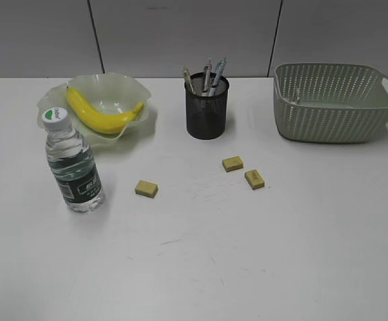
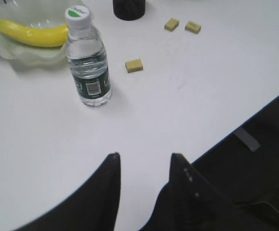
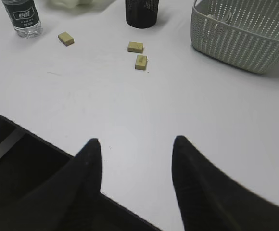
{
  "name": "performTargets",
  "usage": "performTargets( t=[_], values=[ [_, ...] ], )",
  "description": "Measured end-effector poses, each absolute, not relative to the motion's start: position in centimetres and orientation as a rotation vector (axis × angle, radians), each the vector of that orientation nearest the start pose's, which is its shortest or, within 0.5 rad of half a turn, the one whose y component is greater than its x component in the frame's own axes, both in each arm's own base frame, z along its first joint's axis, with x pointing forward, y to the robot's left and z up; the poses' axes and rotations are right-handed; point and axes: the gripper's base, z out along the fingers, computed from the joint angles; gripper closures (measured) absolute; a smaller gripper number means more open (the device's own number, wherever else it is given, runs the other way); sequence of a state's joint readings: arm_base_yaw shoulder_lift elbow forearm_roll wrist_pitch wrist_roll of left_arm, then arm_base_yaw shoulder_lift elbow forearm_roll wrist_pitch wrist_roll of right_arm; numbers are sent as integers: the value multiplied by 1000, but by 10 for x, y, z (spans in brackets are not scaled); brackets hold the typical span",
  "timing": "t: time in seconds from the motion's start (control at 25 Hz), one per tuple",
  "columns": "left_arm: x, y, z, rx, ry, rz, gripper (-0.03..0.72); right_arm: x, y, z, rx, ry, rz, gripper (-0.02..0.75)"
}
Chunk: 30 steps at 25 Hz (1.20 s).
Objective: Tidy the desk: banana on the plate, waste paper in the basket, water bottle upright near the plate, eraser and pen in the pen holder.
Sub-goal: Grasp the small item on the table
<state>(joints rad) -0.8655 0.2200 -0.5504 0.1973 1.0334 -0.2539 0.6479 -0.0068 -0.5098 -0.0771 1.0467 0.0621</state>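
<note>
The left gripper (image 2: 144, 161) hangs above bare white surface (image 2: 187, 120) with its jaws parted and nothing between them; from it, the water bottle (image 2: 87, 62) stands upright at about 11 o'clock, white cap up, dark green label facing the wrist camera. Just beyond the bottle, further toward 11 o'clock, the banana (image 2: 31, 33) lies in the pale-green plate (image 2: 14, 53) — the bottle is near the plate's rim, and whether they touch I cannot tell. One yellow eraser (image 2: 134, 65) lies at 12 o'clock, just right of the bottle. The right gripper (image 3: 137, 147) is likewise spread and holds nothing, poised over the surface near its front edge. At its 12 o'clock two more erasers (image 3: 135, 47) (image 3: 141, 61) lie close together but apart, and past them stands the black mesh pen holder (image 3: 140, 12). In the exterior view the pen holder (image 1: 207, 107) carries several pens (image 1: 207, 75) standing upright. The green woven basket (image 3: 245, 36) sits at the right gripper's 1 o'clock, well apart from everything else — a small whitish scrap, likely the waste paper (image 1: 296, 97), shows inside its left end.
</note>
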Motion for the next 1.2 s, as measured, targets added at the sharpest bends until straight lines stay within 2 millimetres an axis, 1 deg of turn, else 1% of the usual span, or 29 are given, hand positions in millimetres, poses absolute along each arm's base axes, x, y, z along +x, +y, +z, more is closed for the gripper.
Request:
performTargets(
  t=[0.12, 0.24, 0.36, 0.44, 0.52, 0.64, 0.68, 0.8, 0.96, 1.0, 1.2],
  values=[
    [50, -37, 301, 712, 2098, -388, 429, -2, -9, 281, -583, 1942, 359, 353],
    [75, -69, 306, 751, 2112, -387, 429, -2, -9, 281, -583, 1942, 359, 353],
    [105, -106, 303, 799, 2173, -362, 429, -2, -9, 281, -584, 1942, 359, 353],
    [125, -130, 298, 832, 2229, -331, 429, -2, -9, 281, -585, 1942, 359, 353],
    [143, -152, 300, 847, 2256, -316, 429, -2, -9, 282, -586, 1940, 358, 353],
    [172, -186, 296, 872, 2309, -282, 429, -2, -9, 282, -586, 1940, 359, 353],
    [180, -196, 297, 873, 2316, -280, 429, -2, -9, 282, -586, 1940, 359, 353],
    [205, -226, 291, 873, 2382, -272, 402, -2, -9, 282, -586, 1940, 359, 353],
    [231, -254, 285, 807, 2504, -233, 319, -2, -9, 282, -586, 1940, 359, 353],
    [237, -260, 280, 804, 2546, -202, 306, -2, -9, 282, -586, 1940, 359, 353],
    [274, -281, 267, 767, 2703, -66, 284, -2, -9, 282, -586, 1940, 359, 353]
  ],
)
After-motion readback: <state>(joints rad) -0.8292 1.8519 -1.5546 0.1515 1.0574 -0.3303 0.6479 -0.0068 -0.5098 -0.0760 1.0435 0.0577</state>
